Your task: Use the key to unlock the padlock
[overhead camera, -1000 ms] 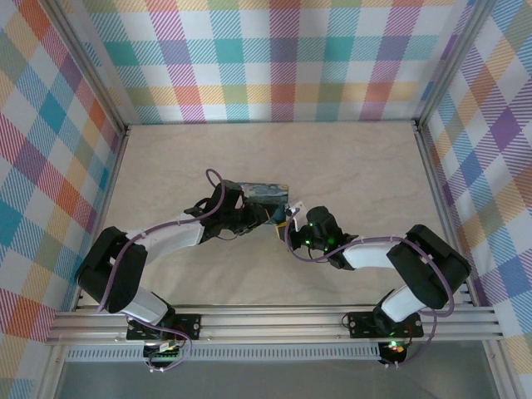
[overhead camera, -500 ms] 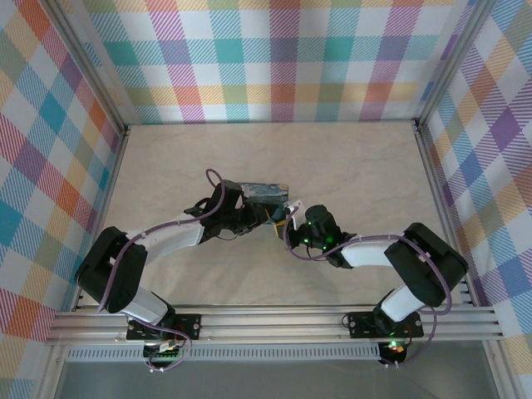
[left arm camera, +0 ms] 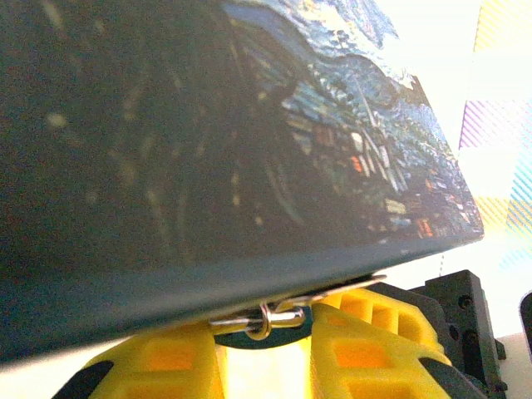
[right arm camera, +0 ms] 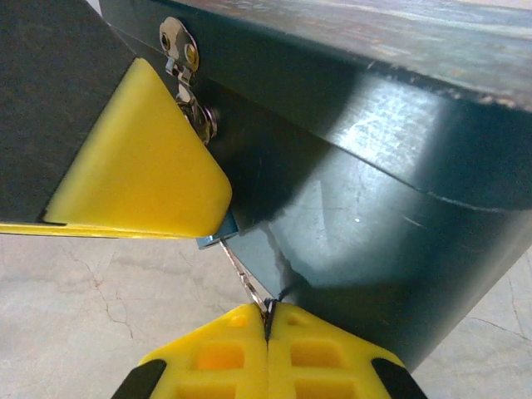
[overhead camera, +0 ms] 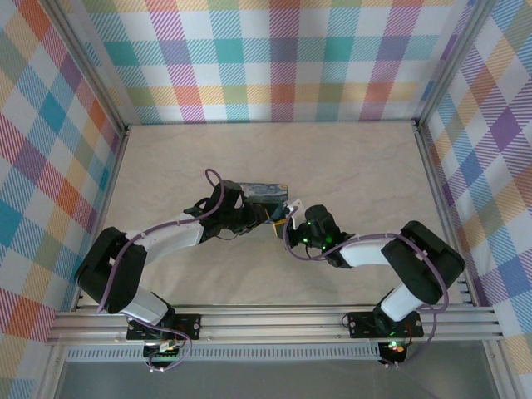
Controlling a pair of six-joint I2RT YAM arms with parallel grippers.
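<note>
A: Padlock (right arm camera: pixel 213 242): where is it hanging?
B: Beneath the hasp (right arm camera: pixel 179 41) of the painted tin (right arm camera: pixel 357 208); the left gripper (left arm camera: pixel 266 331) is pinching it, the right gripper (right arm camera: pixel 268 312) is squeezing the key (right arm camera: pixel 245 278) against it.

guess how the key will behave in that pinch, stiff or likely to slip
The key looks like thin flat metal, so probably stiff yet light. The right gripper pinches just its end between shut tips, so it may pivot or slip if pushed sideways against the padlock.
</note>
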